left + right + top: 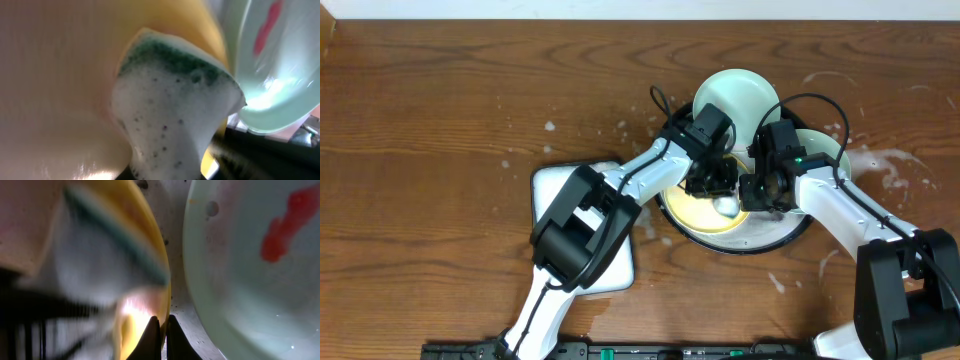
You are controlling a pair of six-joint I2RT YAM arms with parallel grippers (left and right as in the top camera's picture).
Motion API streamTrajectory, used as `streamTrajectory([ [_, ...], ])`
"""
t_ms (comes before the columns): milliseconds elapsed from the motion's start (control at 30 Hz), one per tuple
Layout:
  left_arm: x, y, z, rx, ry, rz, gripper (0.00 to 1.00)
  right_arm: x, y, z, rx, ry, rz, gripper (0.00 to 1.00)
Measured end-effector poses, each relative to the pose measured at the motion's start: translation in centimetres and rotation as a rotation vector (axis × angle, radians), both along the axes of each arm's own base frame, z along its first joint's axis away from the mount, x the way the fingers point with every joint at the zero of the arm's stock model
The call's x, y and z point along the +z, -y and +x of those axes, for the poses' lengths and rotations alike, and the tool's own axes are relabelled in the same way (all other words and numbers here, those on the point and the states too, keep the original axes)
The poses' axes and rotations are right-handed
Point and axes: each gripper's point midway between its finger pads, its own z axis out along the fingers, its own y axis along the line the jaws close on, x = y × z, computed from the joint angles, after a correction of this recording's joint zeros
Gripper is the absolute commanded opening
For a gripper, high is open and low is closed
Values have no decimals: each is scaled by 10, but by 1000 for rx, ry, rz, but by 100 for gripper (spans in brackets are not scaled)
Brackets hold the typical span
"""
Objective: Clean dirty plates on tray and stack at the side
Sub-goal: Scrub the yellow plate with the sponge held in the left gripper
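Note:
The pale yellow plate (700,215) lies in the black tray (772,240) with white foam. My left gripper (718,190) is shut on a foamy green-topped sponge (175,110) pressed against the yellow plate (55,75). My right gripper (162,326) is shut on the yellow plate's rim (150,230); it shows in the overhead view (757,195) over the tray. One mint-green plate (735,92) rests at the tray's far edge. A second one (825,148) lies to the right. A mint-green plate with a red smear (250,280) is beside my right fingers.
A white rounded tray (560,185) lies left of the black tray, mostly under my left arm. White soap splashes (890,165) wet the brown tabletop at the right. Cables loop over the plates.

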Motion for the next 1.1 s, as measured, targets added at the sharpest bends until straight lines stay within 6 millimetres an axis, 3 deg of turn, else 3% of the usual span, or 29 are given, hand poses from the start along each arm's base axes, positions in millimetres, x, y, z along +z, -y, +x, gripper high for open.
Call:
streamTrajectory([
  [200,-5,-40,-1,50,-46,173,7,0,-2,0,5,-1,10,1],
  [400,-5,-102,38,164,39,342,8,0,-3,-1,12,-2,13,1],
  [533,-4,-115,48,166,94,413,8,1,-8,-1,19,-6,42,1],
  [700,-4,-109,50,159,131,420,7,1,-9,-2,21,-7,49,1],
  [867,-1,-68,56,147,158,263,8,1,-10,-2,21,-7,52,1],
  [1000,-1,-34,36,99,114,174,8,1,-9,-1,20,-6,47,1],
  [1100,-2,-24,11,53,48,169,7,1,-5,-1,16,-2,25,1],
])
